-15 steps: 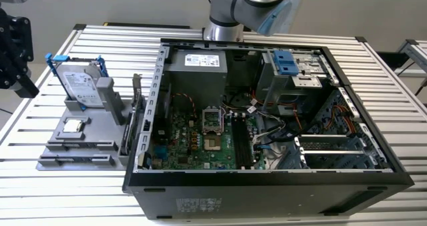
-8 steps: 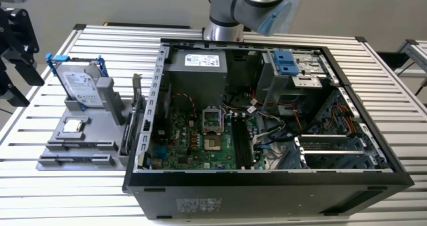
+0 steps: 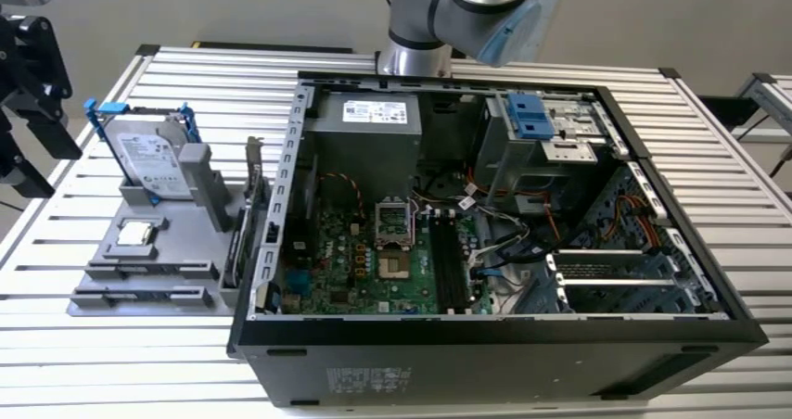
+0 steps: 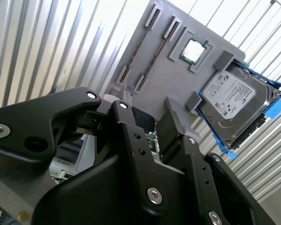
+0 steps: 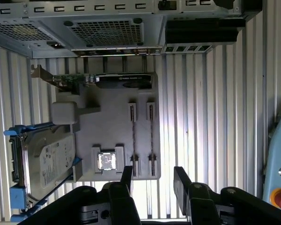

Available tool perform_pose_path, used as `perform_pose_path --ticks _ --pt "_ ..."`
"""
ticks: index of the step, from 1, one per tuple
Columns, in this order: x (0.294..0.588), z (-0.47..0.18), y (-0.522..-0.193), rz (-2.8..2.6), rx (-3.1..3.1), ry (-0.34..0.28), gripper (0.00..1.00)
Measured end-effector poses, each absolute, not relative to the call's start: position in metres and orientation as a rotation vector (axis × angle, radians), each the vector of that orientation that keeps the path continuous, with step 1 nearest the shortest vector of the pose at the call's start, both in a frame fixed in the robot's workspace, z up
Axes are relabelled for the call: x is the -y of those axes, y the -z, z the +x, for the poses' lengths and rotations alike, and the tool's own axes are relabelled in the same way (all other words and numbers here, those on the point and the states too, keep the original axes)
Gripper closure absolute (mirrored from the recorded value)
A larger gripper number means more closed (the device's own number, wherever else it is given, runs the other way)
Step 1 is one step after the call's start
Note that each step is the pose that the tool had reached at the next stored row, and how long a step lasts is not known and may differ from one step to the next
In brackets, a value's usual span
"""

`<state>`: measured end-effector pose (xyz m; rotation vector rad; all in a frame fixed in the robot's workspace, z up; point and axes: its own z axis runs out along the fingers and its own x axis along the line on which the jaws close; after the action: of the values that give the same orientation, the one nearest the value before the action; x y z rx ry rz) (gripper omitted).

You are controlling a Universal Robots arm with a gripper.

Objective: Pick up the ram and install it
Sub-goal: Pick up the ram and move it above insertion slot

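While the claw [image 5: 153,174] hangs open and empty over the grey tray [image 5: 107,122], the ram [image 5: 151,138] sits edge-up in both of its slots, so pickup is not yet made and, in my judgement, calls for straddling that thin edge squarely.

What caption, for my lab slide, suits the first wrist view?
Open gripper facing the grey tray that carries the ram, CPU chip and hard drive.

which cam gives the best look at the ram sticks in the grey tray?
First wrist view: both ram sticks stand on edge in the grey tray, full length visible, nothing in front. The second wrist view shows them too, but slanted. In the exterior view the tray is plain, the sticks visible as long dark strips.
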<state>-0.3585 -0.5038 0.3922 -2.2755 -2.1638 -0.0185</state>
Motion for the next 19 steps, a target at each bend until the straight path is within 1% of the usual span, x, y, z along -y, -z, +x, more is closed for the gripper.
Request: perform_pose_path --ticks 19 --pt "0.5038 -0.3595 -0.3855 -2.211 2.228 0.018 0.00"
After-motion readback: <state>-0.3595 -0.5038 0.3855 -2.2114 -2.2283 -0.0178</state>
